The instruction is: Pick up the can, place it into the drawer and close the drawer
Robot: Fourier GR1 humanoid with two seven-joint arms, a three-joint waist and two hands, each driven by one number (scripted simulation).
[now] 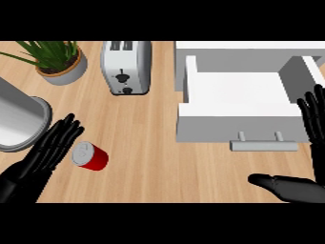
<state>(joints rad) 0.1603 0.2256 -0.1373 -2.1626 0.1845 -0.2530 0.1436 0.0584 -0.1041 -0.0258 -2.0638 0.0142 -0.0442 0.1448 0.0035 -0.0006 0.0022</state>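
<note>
Both hands are wide open: the right hand (pixel 319 157) rests beside the open drawer (pixel 238 90), while the left hand (pixel 49 150) lies against the upright can (pixel 89 155), likely preparing to grasp it.

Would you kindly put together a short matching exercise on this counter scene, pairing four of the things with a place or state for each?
Things:
1. can
2. drawer
3. toaster
4. potted plant

Places or states:
A. pulled open, nothing inside
B. far left corner of the counter
C. standing upright beside the left hand
D. standing between the plant and the drawer unit

Pairs: 1-C, 2-A, 3-D, 4-B
</note>
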